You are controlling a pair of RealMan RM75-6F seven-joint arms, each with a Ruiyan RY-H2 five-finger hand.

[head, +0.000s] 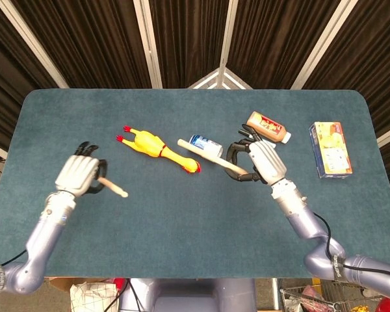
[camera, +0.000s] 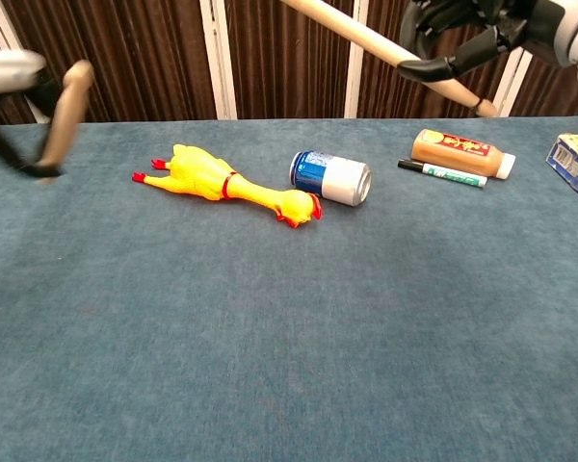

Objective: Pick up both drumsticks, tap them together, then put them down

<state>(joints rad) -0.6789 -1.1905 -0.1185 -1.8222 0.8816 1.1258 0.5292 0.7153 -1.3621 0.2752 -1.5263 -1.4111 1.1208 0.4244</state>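
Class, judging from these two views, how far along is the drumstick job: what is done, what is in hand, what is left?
Done: both sticks are off the table. In hand: the left hand holds one drumstick and the right hand holds the other drumstick, far apart, not touching. Left: laying both down on the table.
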